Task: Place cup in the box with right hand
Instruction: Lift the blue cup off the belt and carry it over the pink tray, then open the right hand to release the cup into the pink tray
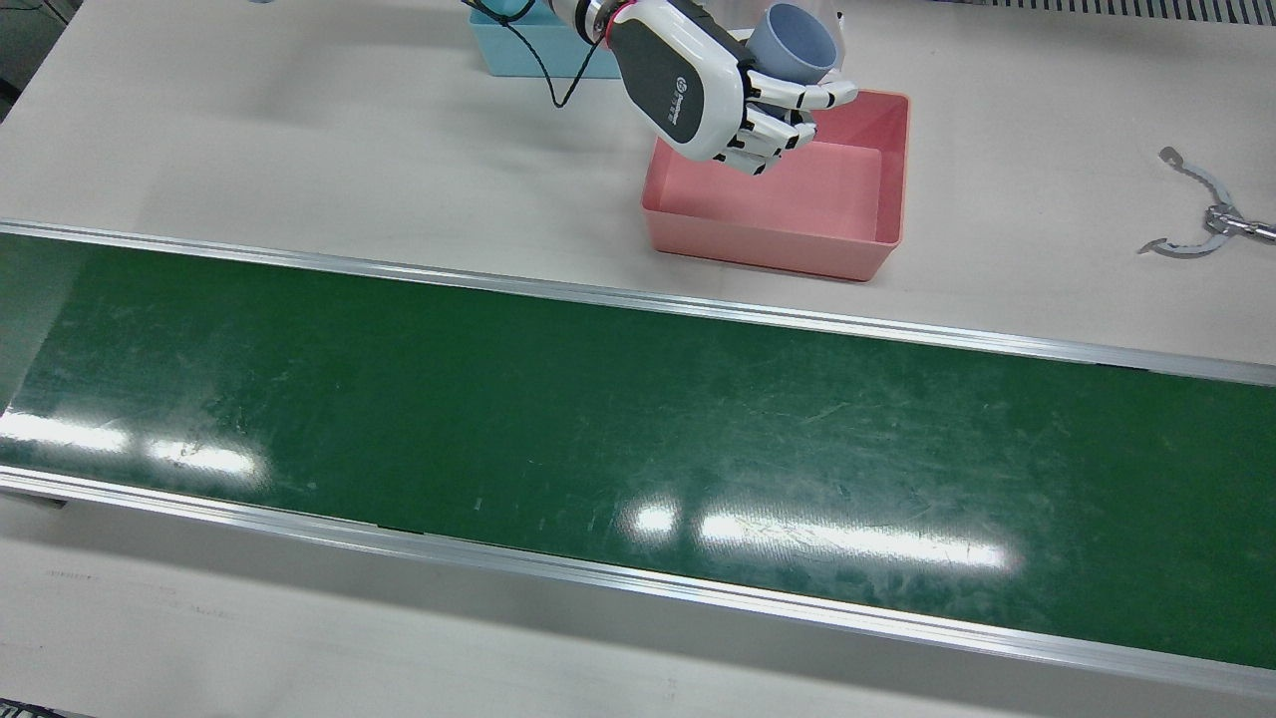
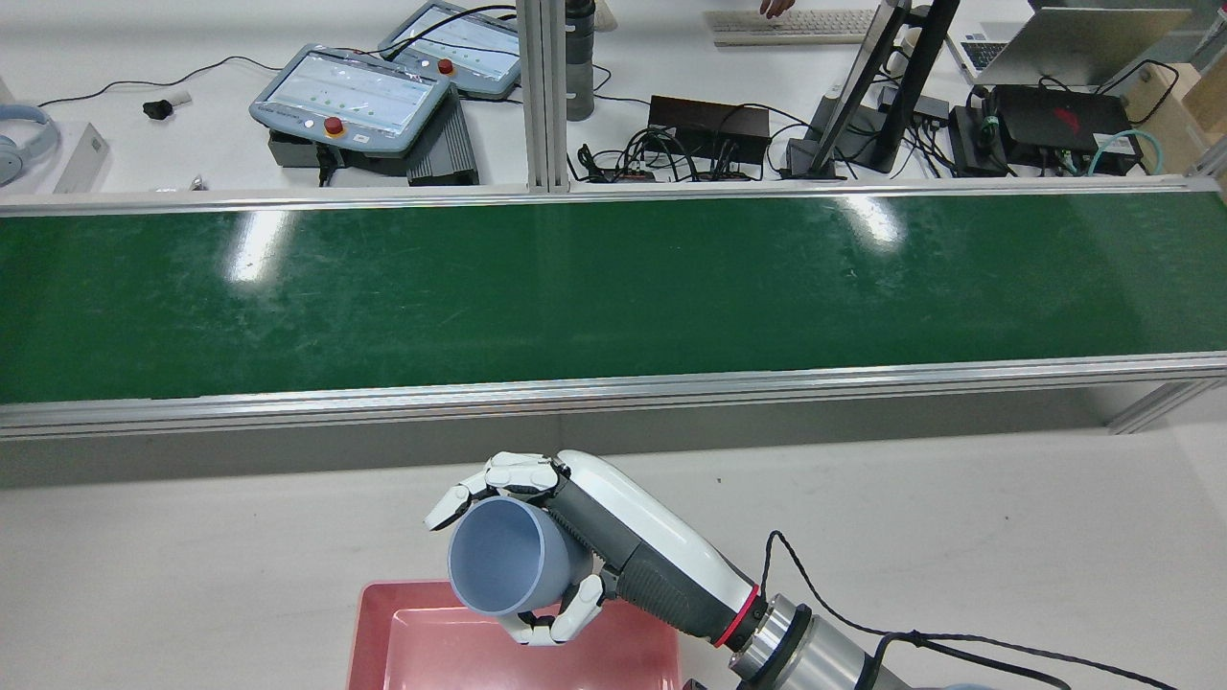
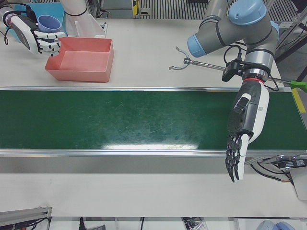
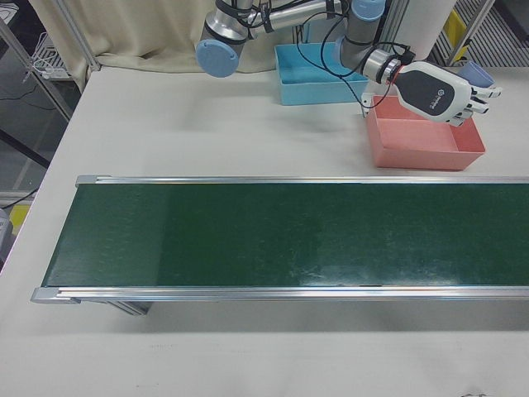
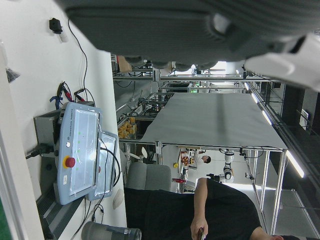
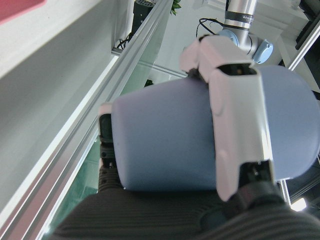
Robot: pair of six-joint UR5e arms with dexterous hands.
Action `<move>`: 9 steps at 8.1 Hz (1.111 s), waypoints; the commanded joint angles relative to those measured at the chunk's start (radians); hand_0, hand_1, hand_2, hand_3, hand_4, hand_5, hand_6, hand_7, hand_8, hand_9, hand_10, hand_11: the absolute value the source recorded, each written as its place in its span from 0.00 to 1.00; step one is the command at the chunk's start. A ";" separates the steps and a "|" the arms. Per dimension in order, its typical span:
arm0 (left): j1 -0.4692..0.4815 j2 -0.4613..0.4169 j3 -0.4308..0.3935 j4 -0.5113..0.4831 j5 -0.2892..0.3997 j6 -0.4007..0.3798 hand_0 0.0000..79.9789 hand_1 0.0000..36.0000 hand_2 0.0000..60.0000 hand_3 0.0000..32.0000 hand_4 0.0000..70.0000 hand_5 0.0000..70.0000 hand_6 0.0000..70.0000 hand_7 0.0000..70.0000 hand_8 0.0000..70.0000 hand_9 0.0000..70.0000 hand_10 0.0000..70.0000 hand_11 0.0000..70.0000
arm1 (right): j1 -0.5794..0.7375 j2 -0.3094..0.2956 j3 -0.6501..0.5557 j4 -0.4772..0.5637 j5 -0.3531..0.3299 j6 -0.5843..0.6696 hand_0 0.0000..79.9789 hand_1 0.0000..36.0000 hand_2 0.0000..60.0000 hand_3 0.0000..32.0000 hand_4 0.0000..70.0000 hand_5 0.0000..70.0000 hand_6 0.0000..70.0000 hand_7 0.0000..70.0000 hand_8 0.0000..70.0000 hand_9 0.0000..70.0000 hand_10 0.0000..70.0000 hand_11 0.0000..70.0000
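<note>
My right hand (image 1: 698, 85) is shut on a grey-blue cup (image 1: 795, 45) and holds it tilted on its side above the far corner of the pink box (image 1: 797, 244). The rear view shows the hand (image 2: 613, 546) and the cup (image 2: 503, 556) with its mouth towards the camera, over the box's rim (image 2: 369, 632). The cup fills the right hand view (image 6: 200, 135). The box is empty inside. My left hand (image 3: 244, 129) is open, fingers pointing out nearly level, over the near edge of the conveyor, far from the box (image 3: 81, 60).
A green conveyor belt (image 1: 638, 439) runs across the table in front of the box. A light blue bin (image 1: 533, 45) stands behind the box beside my right arm. A metal tool (image 1: 1201, 214) lies on the table to the box's right.
</note>
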 commanded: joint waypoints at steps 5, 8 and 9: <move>0.000 -0.001 0.000 0.000 0.000 0.000 0.00 0.00 0.00 0.00 0.00 0.00 0.00 0.00 0.00 0.00 0.00 0.00 | -0.019 -0.064 -0.004 0.003 -0.008 0.000 0.70 0.56 0.00 0.00 0.00 0.09 0.04 0.04 0.00 0.00 0.00 0.02; 0.000 -0.001 0.000 0.000 0.001 -0.001 0.00 0.00 0.00 0.00 0.00 0.00 0.00 0.00 0.00 0.00 0.00 0.00 | -0.034 -0.061 -0.002 0.003 -0.013 0.000 0.63 0.43 0.00 0.00 0.00 0.06 0.03 0.08 0.00 0.00 0.00 0.00; 0.000 -0.001 0.000 0.000 0.001 0.000 0.00 0.00 0.00 0.00 0.00 0.00 0.00 0.00 0.00 0.00 0.00 0.00 | -0.037 -0.062 -0.001 0.002 -0.019 0.000 0.61 0.37 0.00 0.00 0.00 0.05 0.04 0.11 0.00 0.00 0.00 0.00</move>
